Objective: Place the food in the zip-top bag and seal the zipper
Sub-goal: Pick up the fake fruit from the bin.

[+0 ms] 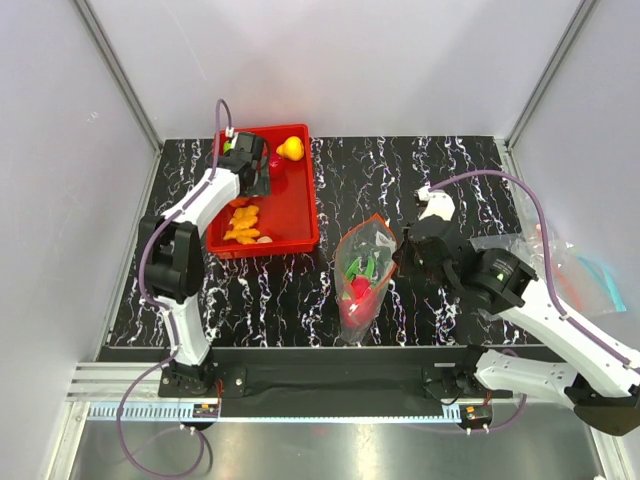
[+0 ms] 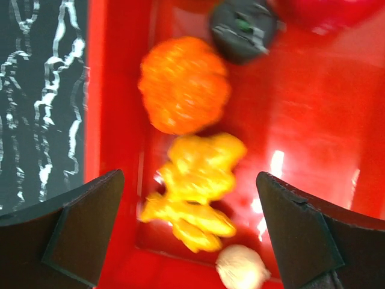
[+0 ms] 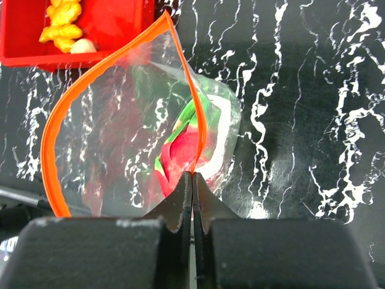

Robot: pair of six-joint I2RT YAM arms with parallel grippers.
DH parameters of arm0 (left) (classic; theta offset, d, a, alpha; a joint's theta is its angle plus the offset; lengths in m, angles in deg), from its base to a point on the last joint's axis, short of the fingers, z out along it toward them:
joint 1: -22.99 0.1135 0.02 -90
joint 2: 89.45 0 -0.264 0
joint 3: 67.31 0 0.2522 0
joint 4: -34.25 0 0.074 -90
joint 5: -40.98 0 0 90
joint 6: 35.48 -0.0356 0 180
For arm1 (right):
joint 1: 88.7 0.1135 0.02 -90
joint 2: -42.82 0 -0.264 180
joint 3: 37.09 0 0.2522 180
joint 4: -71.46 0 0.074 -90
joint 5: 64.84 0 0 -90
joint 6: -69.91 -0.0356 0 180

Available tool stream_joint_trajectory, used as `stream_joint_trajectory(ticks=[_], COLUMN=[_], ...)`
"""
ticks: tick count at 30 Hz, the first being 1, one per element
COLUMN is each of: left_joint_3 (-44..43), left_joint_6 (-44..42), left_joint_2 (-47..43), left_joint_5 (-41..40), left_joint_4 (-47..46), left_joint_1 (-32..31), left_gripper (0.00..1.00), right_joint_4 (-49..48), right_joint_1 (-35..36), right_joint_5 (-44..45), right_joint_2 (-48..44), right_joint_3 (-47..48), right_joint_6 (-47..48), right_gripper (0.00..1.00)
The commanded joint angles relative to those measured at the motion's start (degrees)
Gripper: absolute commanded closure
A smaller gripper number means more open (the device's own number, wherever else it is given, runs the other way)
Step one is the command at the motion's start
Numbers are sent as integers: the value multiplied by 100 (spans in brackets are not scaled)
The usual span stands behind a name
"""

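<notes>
Over the red tray (image 1: 297, 205) at the tabletop's (image 1: 450, 180) far left, the left fingers (image 2: 84, 232) hung spread wide, gripping nothing, above an orange piece (image 2: 183, 84) and a yellow piece (image 2: 201, 165) of food. Near the middle lay the zip-top bag (image 1: 365, 270), its mouth gaping, with magenta and green food (image 3: 183, 147) inside. The right fingers (image 3: 180, 205) were pinched tight on its zipper (image 3: 51, 144). A blue-tinted bag (image 1: 590, 270) lay far right.
</notes>
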Motion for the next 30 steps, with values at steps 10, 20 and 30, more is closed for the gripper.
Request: stream_joint_trajectory(ticks=[10,20,30], left_joint_3=[-1093,-1050,532], left_joint_6=[-500,-500,-324], left_joint_2=[1201,1177,-1501], left_joint_5=[401,550,1077], left_joint_4=[-270,-313,-762], left_joint_1=[428,533,393], left_gripper=[8,55,66], right_joint_4=[-4,-4,-56], right_joint_1=[-44,-44,-44], right_joint_5=[-184,-105,-61], right_joint_2=[-379,-415,-204], right_joint_3=[-305,-314,-209], right_joint_6=[-5,-40,48], right_gripper=[100,100,100])
